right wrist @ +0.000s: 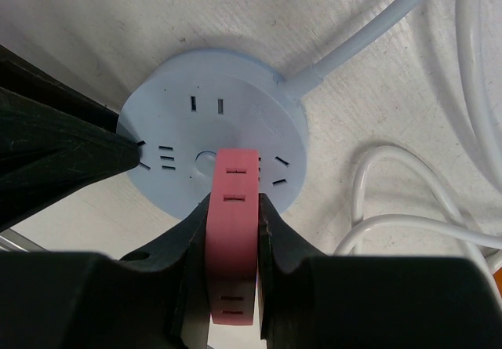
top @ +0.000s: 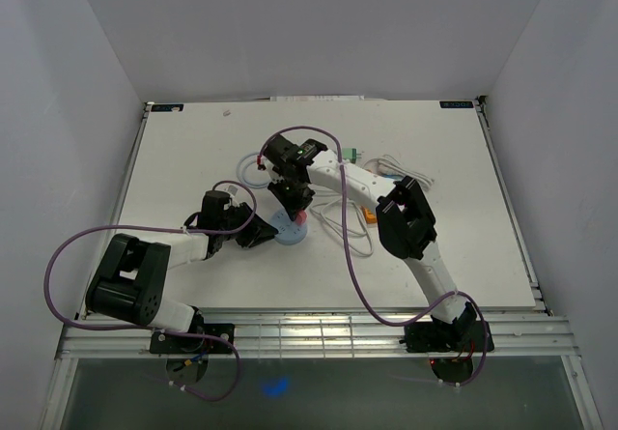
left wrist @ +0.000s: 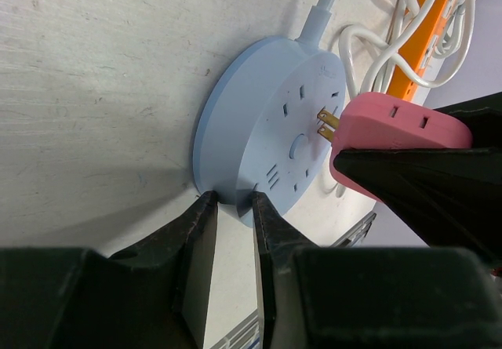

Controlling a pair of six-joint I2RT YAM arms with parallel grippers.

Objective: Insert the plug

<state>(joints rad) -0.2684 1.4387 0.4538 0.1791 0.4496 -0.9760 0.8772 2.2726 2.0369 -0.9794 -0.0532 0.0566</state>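
right gripper is clamping plug by flat sides | prongs hovering just off socket, mid-table | left gripper is pinching socket rim | plug judged light, rigid, slick: hold the body

A pale-blue round plastic socket disc is lying flat near the white table's middle. A pink blocky plastic plug (two brass prongs) is hanging just over its face, prong tips nearly touching.
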